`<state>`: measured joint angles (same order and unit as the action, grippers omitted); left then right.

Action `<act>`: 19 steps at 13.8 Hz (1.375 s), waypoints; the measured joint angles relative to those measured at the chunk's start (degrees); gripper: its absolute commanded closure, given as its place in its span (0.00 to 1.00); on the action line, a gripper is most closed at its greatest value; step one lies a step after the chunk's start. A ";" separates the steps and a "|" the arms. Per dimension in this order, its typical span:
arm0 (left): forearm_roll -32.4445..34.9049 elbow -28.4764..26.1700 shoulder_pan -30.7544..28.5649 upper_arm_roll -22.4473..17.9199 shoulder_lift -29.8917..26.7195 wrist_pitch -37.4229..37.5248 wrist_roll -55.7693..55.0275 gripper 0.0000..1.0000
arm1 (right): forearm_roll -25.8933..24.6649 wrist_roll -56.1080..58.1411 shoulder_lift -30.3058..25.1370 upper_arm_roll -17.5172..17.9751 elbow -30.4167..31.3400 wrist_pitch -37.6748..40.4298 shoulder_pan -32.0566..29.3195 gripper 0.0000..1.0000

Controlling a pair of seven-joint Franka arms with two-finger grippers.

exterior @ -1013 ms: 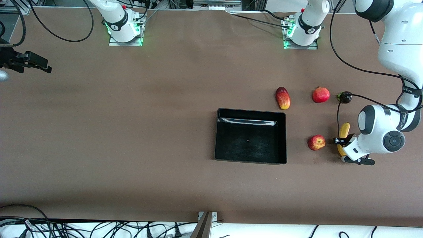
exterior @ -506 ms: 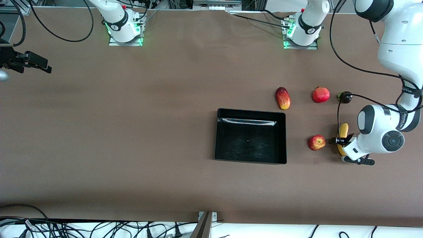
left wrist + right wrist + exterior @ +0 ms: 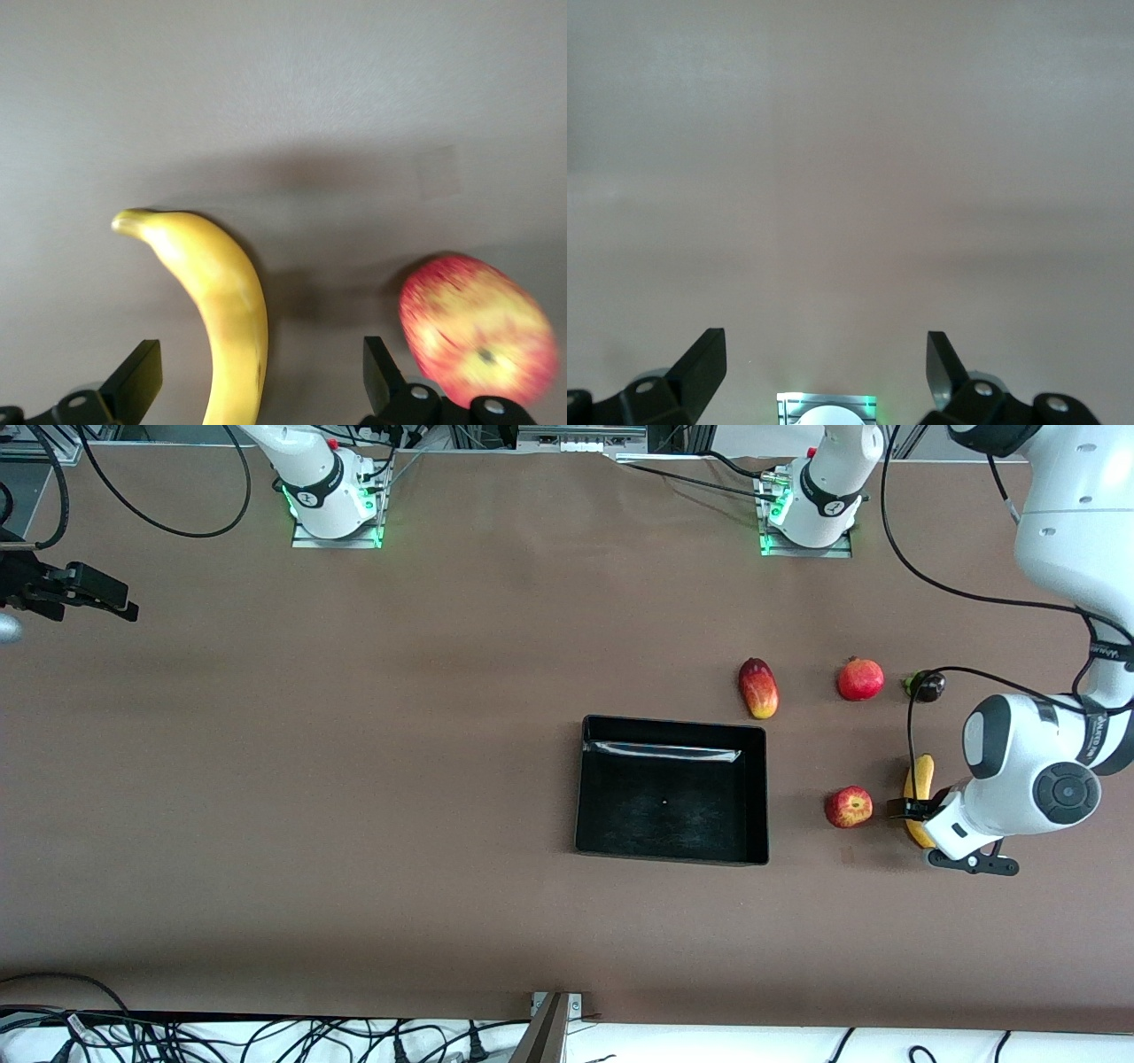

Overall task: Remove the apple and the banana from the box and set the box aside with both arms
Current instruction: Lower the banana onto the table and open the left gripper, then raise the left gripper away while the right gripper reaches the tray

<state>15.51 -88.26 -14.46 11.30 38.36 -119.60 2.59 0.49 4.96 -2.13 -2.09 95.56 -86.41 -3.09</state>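
The yellow banana (image 3: 923, 772) lies near the left arm's end of the table, with the red-yellow apple (image 3: 849, 807) beside it on the side toward the black tray (image 3: 620, 815). My left gripper (image 3: 916, 815) is low over the banana's middle. In the left wrist view the gripper (image 3: 261, 382) is open with a finger on each side of the banana (image 3: 221, 283), not touching it, and the apple (image 3: 478, 341) sits just outside one finger. My right gripper (image 3: 113, 598) waits open and empty over bare table at the right arm's end; it also shows in its wrist view (image 3: 824, 365).
A red-yellow mango (image 3: 758, 688), a red pomegranate (image 3: 860, 679) and a small dark fruit (image 3: 927, 686) lie in a row farther from the camera than the tray and apple. The tray is empty. The left arm's black cable (image 3: 910, 726) hangs over the banana.
The left arm's wrist has shifted slightly toward its end of the table, with the gripper still at the banana. The fruits, the tray and the right arm have not moved.
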 measured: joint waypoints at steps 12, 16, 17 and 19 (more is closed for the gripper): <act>-16.40 -6.70 13.59 -6.43 -25.43 14.59 -10.77 0.00 | 0.00 0.00 0.00 -0.11 0.00 0.02 0.00 0.00; -17.24 -9.45 19.37 -11.17 -31.59 17.49 -11.57 0.00 | 0.00 0.00 0.01 -0.08 0.00 0.05 0.01 0.00; -17.27 -10.35 20.77 -12.90 -33.01 17.50 -11.59 0.00 | 0.00 0.00 0.01 0.02 0.00 0.43 0.01 0.00; -17.27 -11.26 22.13 -15.40 -35.35 18.24 -11.42 0.00 | 0.08 0.12 0.51 0.66 0.14 2.74 0.49 0.00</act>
<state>-1.76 -99.51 7.66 -4.09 3.01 -101.36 -8.82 0.58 5.08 -1.62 -1.43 95.70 -83.68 -2.60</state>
